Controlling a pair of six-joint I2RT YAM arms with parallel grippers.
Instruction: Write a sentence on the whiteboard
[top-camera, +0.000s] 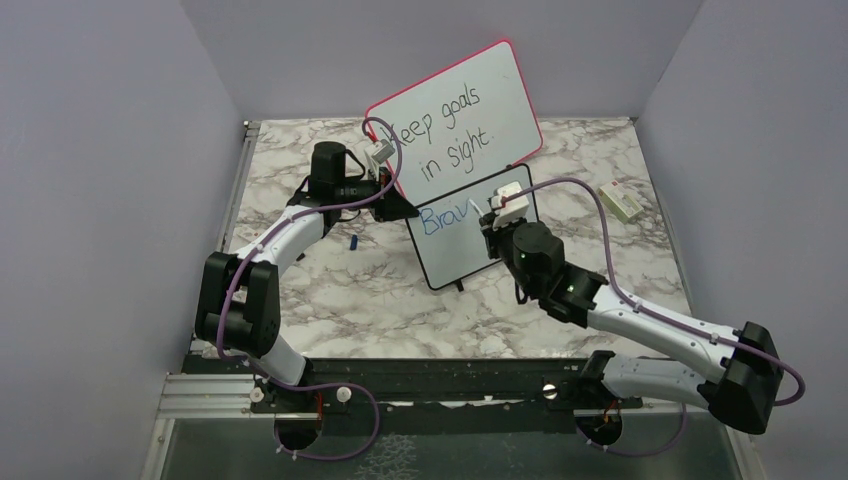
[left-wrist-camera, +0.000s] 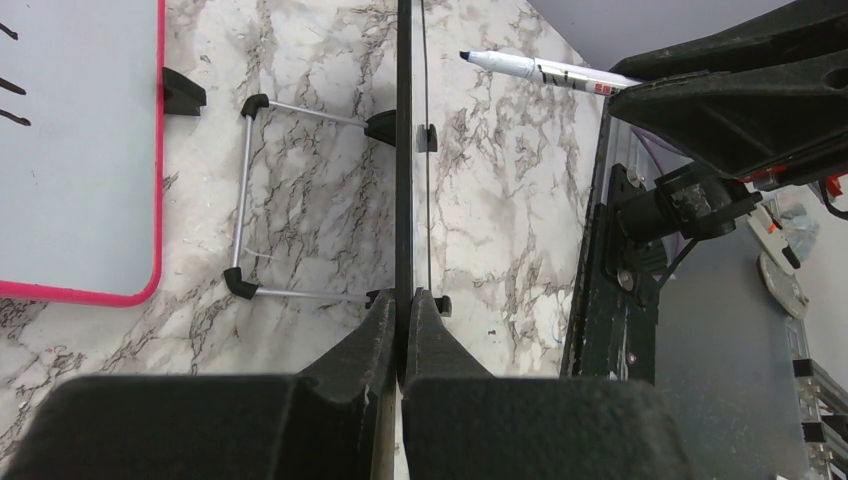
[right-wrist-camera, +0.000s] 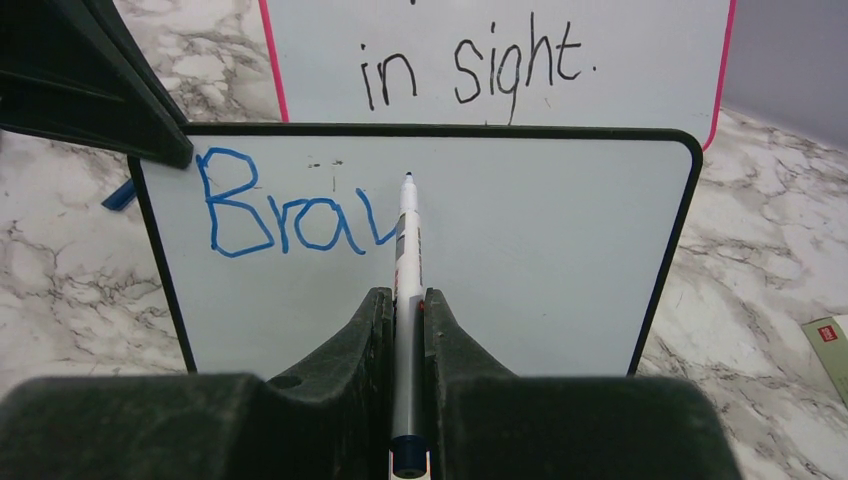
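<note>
The whiteboard (right-wrist-camera: 520, 300) stands propped just beyond the table's middle, and the sentence (right-wrist-camera: 290, 212) on it is only begun: blue letters reading "Brav". The marker (right-wrist-camera: 407, 245) points at the top of the "v"; whether its tip touches the board I cannot tell. The right gripper (right-wrist-camera: 406, 298) is clamped on the marker's barrel. At the board's 9 o'clock edge, the left gripper (left-wrist-camera: 402, 300) pinches the thin black frame, steadying it.

The writing step is under way. The next move probably calls for an "e" toward 3 o'clock, with light, even pressure.

A pink-framed board (top-camera: 455, 125) with black writing leans at 12 o'clock. A blue cap (top-camera: 354, 242) lies at 9 o'clock and a small white box (top-camera: 620, 202) at 3 o'clock, on a marble-patterned table (top-camera: 380, 300) between plain lilac walls (top-camera: 100, 150).
</note>
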